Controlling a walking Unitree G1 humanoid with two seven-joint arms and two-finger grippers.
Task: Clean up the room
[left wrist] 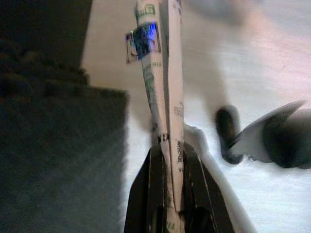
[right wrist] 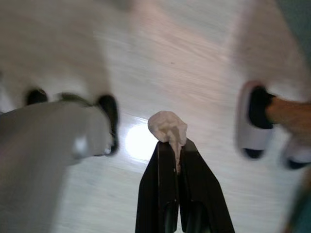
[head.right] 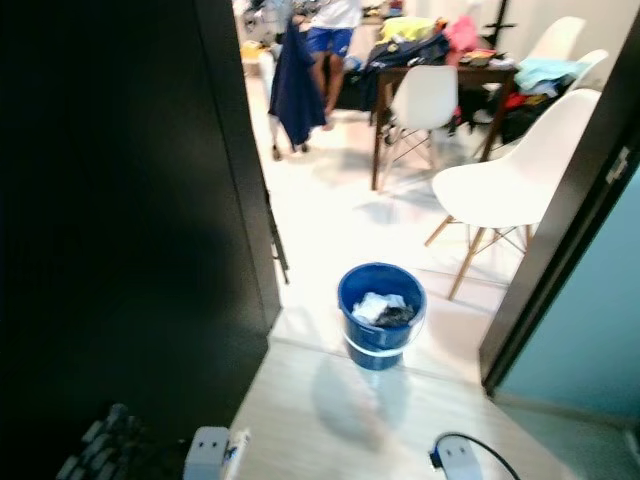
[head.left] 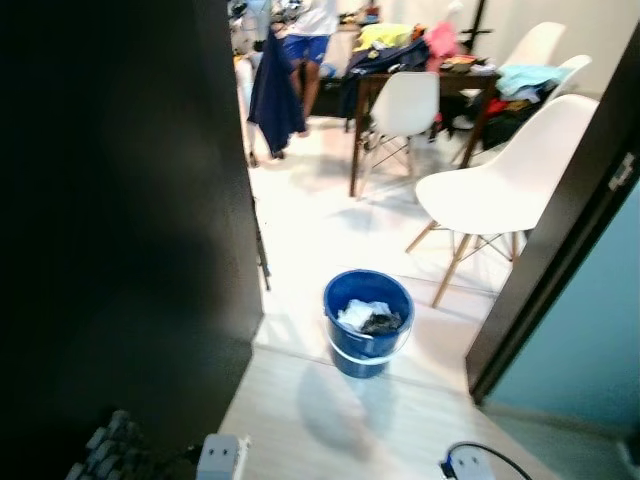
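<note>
- The left end effector (left wrist: 171, 204) has its two black fingers pressed narrowly onto a flattened white carton (left wrist: 163, 97) printed in green with a blue label near its far end; the carton sticks out well past the fingertips, over pale wood floor (left wrist: 272, 58) and beside a dark mat edge.
- The right end effector (right wrist: 178, 194) pinches a small crumpled wad of pale tissue (right wrist: 168, 127) between fingers drawn together; the wad bulges just beyond the tips, above the same pale floor.
- A tall dark door (head.left: 120, 230) fills the left of the head views.
- A blue bucket (head.left: 368, 322) stands on the floor at the doorway threshold, with white and dark scraps lying inside it.
- Beyond it, a white chair (head.left: 510, 185) stands just right of the bucket's line, near a dark door edge (head.left: 560, 250).
- Farther back, a wooden table (head.left: 420, 80) carries heaped clothes, another white chair tucked against it.
- A person in blue shorts (head.left: 305, 45) stands at the far left of the table.
</note>
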